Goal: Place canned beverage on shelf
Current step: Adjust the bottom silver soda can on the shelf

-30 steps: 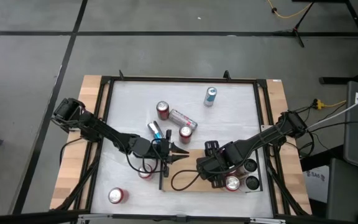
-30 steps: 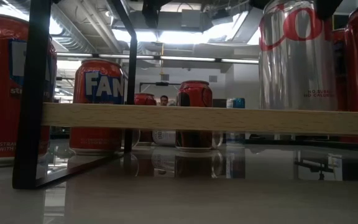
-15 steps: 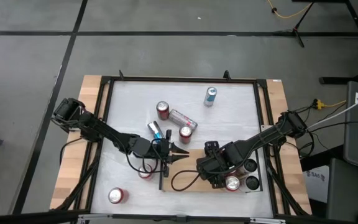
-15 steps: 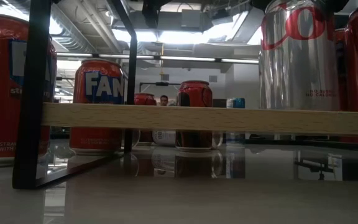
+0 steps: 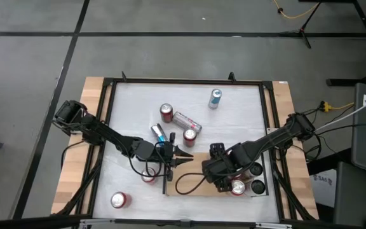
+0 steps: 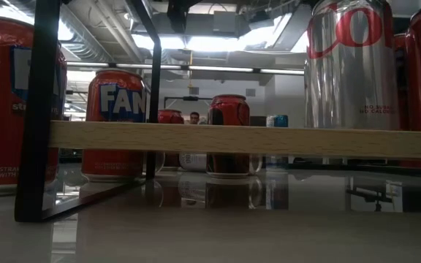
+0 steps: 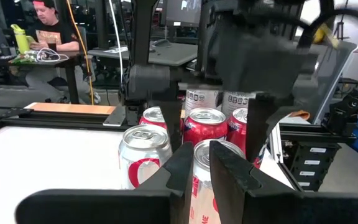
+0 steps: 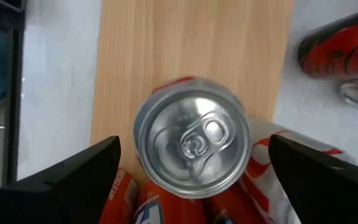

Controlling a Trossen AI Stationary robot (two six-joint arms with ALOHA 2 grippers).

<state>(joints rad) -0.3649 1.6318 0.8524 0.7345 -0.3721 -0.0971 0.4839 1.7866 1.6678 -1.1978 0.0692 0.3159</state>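
Observation:
The shelf (image 5: 192,166) is a light wooden board at the table's near right, with a black rail (image 6: 35,109) at its left end. A silver canned beverage with red lettering (image 8: 191,140) (image 6: 353,66) stands upright on the board. My right gripper (image 8: 194,177) (image 5: 220,175) hangs open above it, pointing down, one finger on either side and clear of the can. Other cans (image 5: 237,186) stand on the shelf's right end beside it. My left gripper (image 5: 184,156) is shut and level over the shelf's left end, pointing toward the cans.
Loose cans lie and stand on the white table: red ones (image 5: 166,112) (image 5: 189,136) (image 5: 120,200), a silver one on its side (image 5: 187,121), a blue one (image 5: 215,98) at the far edge. A black cable (image 5: 182,186) loops over the shelf. A person (image 7: 42,28) sits beyond the table.
In the low view the silver can's red lettering has shifted a little to the right. Both arms have kept their places.

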